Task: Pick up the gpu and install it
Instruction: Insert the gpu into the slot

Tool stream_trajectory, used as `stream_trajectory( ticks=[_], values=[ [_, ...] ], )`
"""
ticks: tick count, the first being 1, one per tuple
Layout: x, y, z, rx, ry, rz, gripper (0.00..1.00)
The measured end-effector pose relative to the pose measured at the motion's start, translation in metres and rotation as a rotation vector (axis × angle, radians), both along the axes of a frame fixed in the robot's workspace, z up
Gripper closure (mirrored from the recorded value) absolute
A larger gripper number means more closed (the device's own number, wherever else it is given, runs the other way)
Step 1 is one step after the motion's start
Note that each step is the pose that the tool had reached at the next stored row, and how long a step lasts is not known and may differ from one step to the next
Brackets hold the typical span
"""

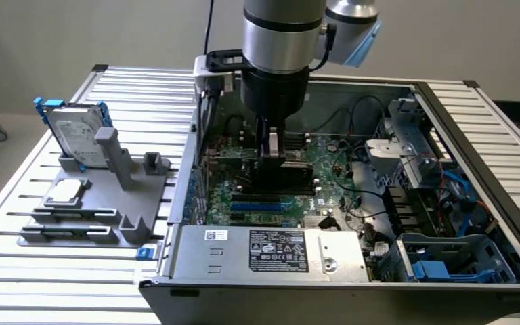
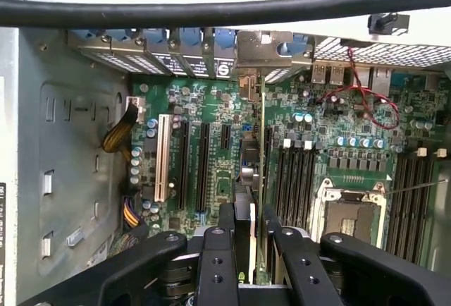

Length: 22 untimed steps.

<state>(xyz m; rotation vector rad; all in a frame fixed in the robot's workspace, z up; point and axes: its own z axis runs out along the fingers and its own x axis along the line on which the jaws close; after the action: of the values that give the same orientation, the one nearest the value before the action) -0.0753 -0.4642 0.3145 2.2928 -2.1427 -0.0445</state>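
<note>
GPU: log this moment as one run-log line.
tool: shut on gpu | gpu: upright, edge down over motherboard slots, inside open case | seated: cannot tell

I see the exterior camera looking obliquely down from a little way off at the table, arm and open case. My wrist camera sits close behind the gripper, facing into the case. Both views share the motherboard.
</note>
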Motion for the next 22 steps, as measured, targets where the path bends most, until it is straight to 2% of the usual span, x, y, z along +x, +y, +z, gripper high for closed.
stream_trajectory(
  ticks=[5,22],
  values=[
    [-0.003,-0.0025,-0.0091,0.0,-0.001,0.0,0.74],
    [-0.005,-0.0027,-0.04,0.0013,-0.0031,-0.021,0.74]
  ],
)
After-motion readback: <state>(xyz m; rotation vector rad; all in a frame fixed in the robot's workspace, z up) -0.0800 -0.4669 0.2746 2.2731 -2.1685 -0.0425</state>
